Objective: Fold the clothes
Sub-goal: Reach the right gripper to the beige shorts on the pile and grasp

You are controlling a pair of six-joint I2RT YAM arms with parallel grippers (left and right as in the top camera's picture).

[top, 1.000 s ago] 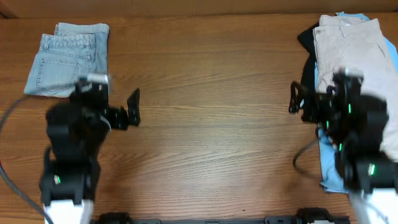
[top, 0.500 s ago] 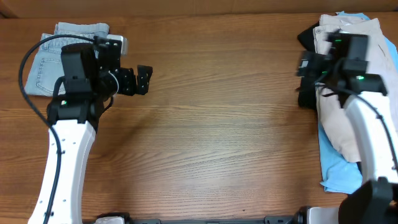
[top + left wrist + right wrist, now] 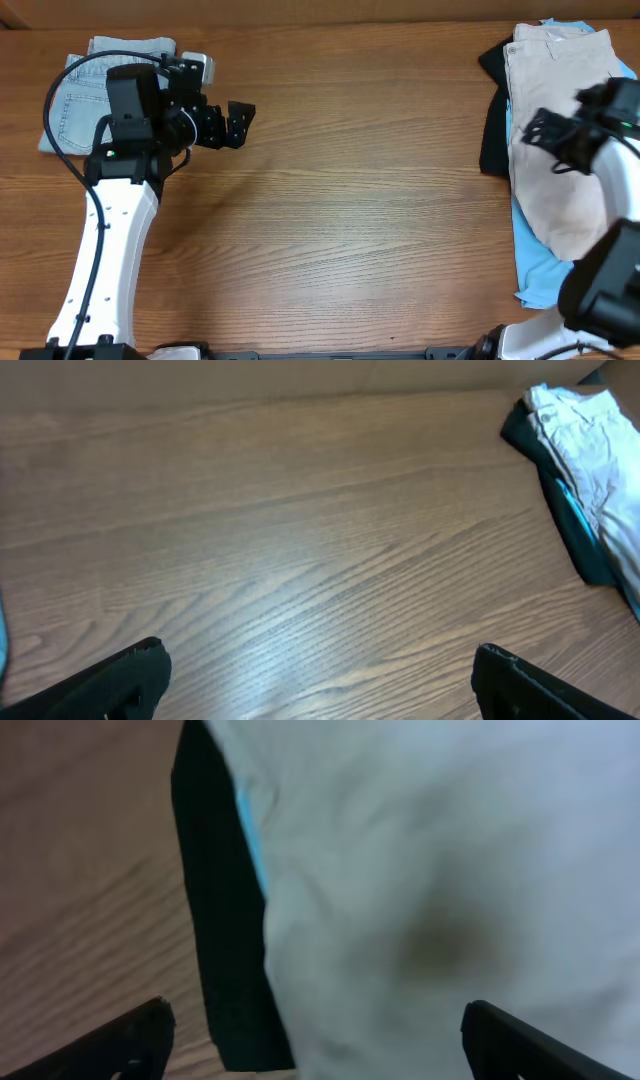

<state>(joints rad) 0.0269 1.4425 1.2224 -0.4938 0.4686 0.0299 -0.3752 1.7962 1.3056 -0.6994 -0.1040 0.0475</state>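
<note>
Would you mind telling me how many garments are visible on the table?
4. Folded denim shorts lie at the far left; at the right, beige shorts lie over a black top and a sky-blue top. More may be hidden underneath.

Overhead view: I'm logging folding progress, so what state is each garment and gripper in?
Pale beige khaki shorts: unfolded, rumpled, on top of the right-hand pile.
Black top: unfolded, under the shorts, edge showing.
Sky-blue top: unfolded, under the shorts, partly showing.
Light-blue denim garment: folded, far left.
Left gripper: open, empty, above the wooden table.
Right gripper: open, empty, over the khaki shorts.
</note>
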